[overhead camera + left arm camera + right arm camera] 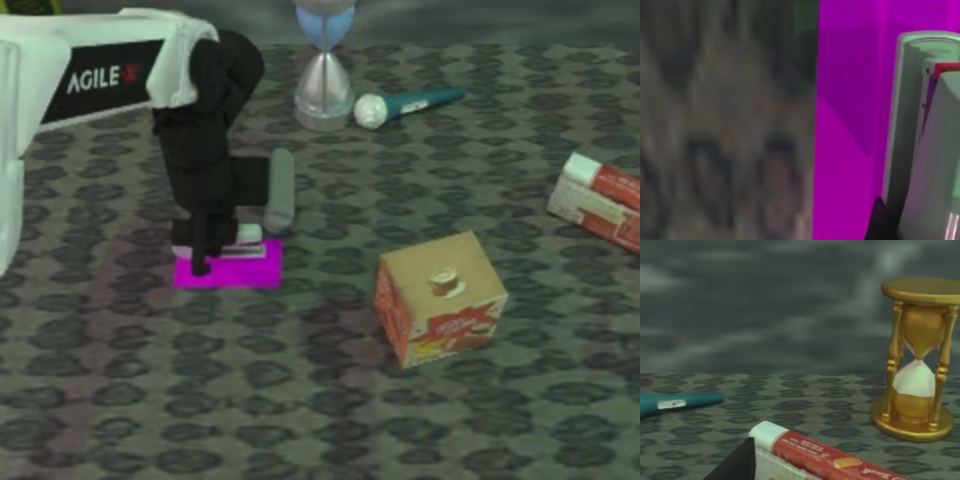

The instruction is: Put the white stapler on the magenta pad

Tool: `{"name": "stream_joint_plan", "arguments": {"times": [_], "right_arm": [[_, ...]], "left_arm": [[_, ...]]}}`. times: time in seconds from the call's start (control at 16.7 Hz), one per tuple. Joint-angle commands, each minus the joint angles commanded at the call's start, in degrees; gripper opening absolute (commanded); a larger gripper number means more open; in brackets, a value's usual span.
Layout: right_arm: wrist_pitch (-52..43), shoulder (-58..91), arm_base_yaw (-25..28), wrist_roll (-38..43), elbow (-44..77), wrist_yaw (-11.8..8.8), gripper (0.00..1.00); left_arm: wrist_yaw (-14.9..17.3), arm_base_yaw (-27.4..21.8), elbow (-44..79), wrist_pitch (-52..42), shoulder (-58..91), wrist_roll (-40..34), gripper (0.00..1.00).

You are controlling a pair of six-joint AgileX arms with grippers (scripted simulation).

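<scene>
The magenta pad [228, 270] lies left of the table's middle, and my left gripper [222, 255] stands straight down on it. A white piece of the white stapler [248, 240] shows on the pad right beside the black fingers. In the left wrist view the white stapler [912, 125] fills the right side over the magenta pad [850, 125], with one dark finger [875, 222] flush against its side. A grey-green rounded bar [279, 190] rises next to the wrist; I cannot tell whether it belongs to the stapler. My right gripper [747, 460] is parked outside the top view.
An hourglass [323, 70] [920, 365] stands at the back, with a teal-handled brush [405, 105] [675, 402] beside it. A tan carton [440, 298] sits right of the pad. A red and white box [600, 200] [830, 457] lies at the right edge, close under the right wrist.
</scene>
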Motion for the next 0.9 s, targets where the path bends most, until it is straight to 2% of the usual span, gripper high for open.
{"name": "stream_joint_plan", "arguments": {"times": [0.54,0.9], "right_arm": [[0.0,0.0,0.0,0.0,0.0,0.0,1.0],[0.0,0.0,0.0,0.0,0.0,0.0,1.0]], "left_arm": [[0.0,0.0,0.0,0.0,0.0,0.0,0.98],[0.0,0.0,0.0,0.0,0.0,0.0,1.0]]}}
